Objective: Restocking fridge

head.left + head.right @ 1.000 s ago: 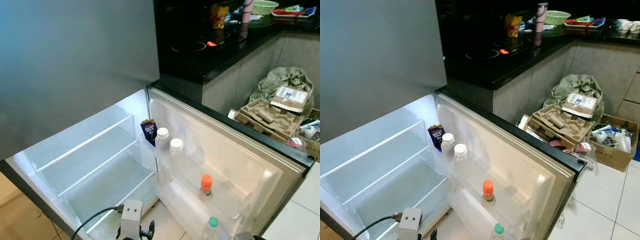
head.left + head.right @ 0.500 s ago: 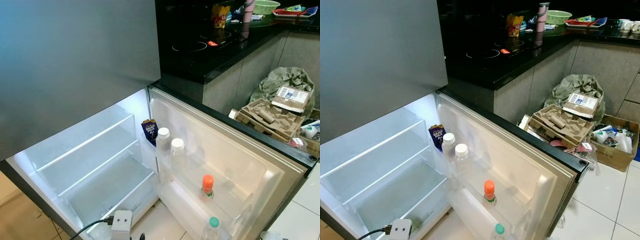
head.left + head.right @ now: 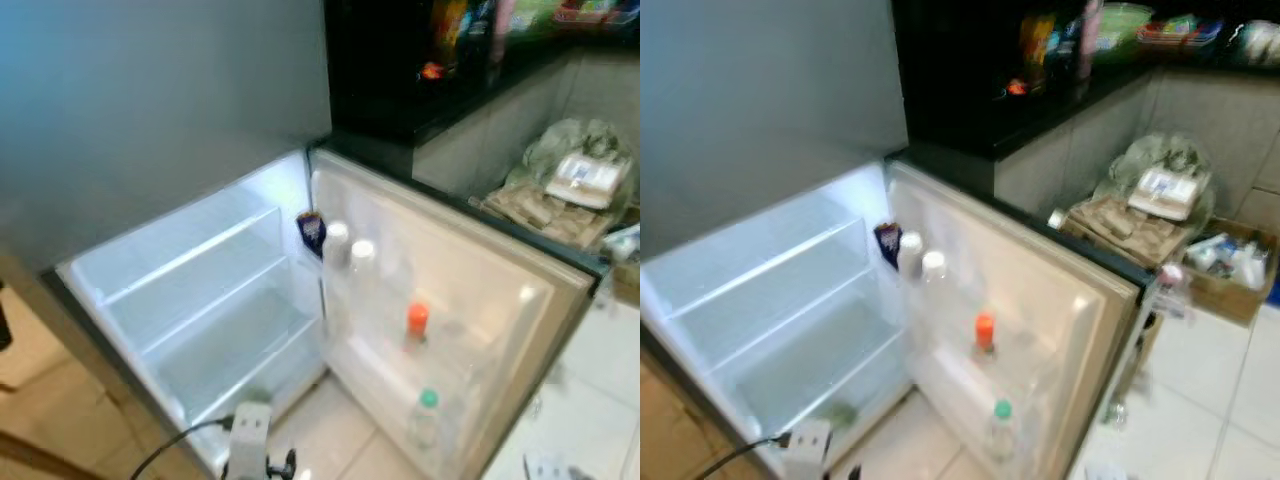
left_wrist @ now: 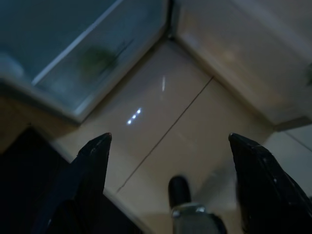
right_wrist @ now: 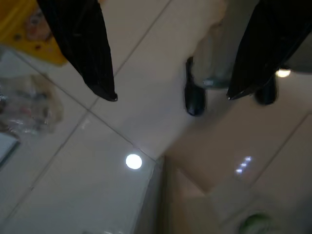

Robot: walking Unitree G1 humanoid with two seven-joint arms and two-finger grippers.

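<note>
- The fridge (image 3: 180, 290) stands open at the left, its lit white shelves bare; both head views are blurred.
- The fridge door (image 3: 470, 290) swings out to the right, with its racks facing the robot.
- In the door's upper rack, nearest the hinge, sits a dark blue packet (image 3: 311, 230), with two white-capped bottles (image 3: 348, 255) just beside it to the right.
- Lower in the door stands an orange-capped bottle (image 3: 417, 322), and nearer the robot a green-capped bottle (image 3: 426, 415) in the bottom rack.
- Far behind the door runs a black counter (image 3: 1040, 90) carrying blurred, colourful items that I cannot identify.
- On the floor to the right, against the counter's base, lies a heap of cardboard and bags (image 3: 1150, 200), with a box (image 3: 1230, 270) of odds and ends beside it.
- The left gripper (image 4: 170, 146) hangs low over the pale tiled floor (image 4: 161, 126) near the fridge's bottom edge, its two black fingers (image 4: 92, 161) spread wide with nothing between them.
- The right gripper (image 5: 170, 95) also hangs over floor tiles, fingers wide apart and empty, with a yellow item (image 5: 29, 34) and a clear wrapper (image 5: 29, 107) on the floor close by.
</note>
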